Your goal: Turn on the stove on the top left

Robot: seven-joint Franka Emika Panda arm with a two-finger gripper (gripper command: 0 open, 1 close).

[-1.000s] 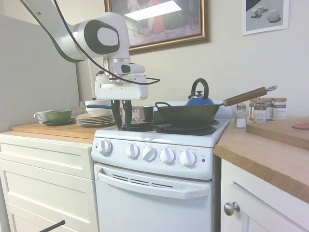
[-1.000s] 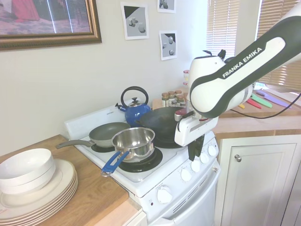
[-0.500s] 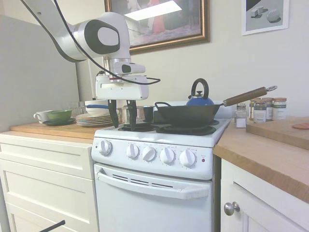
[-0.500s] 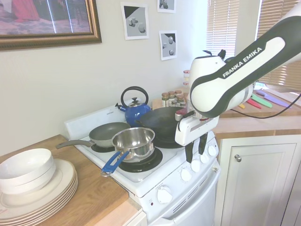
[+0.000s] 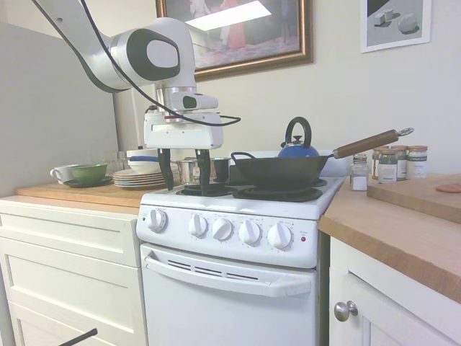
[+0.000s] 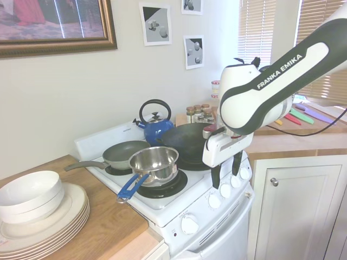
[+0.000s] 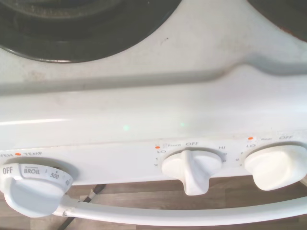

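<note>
The robot's hand [image 5: 184,171] is hanging released, its two dark fingers [image 5: 166,168] spread apart and pointing down, grasping nothing. It is hovering just above the front left edge of the stove [image 5: 238,267], a white range standing between two wooden desks [image 5: 403,238]. Below the hand, five round white knobs [image 5: 222,229] are lining the stove's front panel, with a small red light [image 5: 302,238] at the right end and a white door handle [image 5: 223,274] beneath. The wrist view is looking down on three of those knobs: an oven temperature knob [image 7: 36,189] marked OFF and BROIL, a middle knob [image 7: 192,168] labelled front, with OFF printed above it, and a third knob [image 7: 276,164] labelled rear. On the burners, a steel saucepan [image 6: 154,164] with a blue handle is sitting at the front, just behind the hand, a grey frying pan [image 6: 123,154] behind it, a black wok [image 5: 284,169] with a wooden handle to the right, and a blue kettle [image 5: 298,143] at the back. A stack of plates [image 6: 46,219] topped by a white bowl [image 6: 30,195] is resting on the desk beside the stove, and spice jars [image 5: 392,164] are standing on the other side.
</note>
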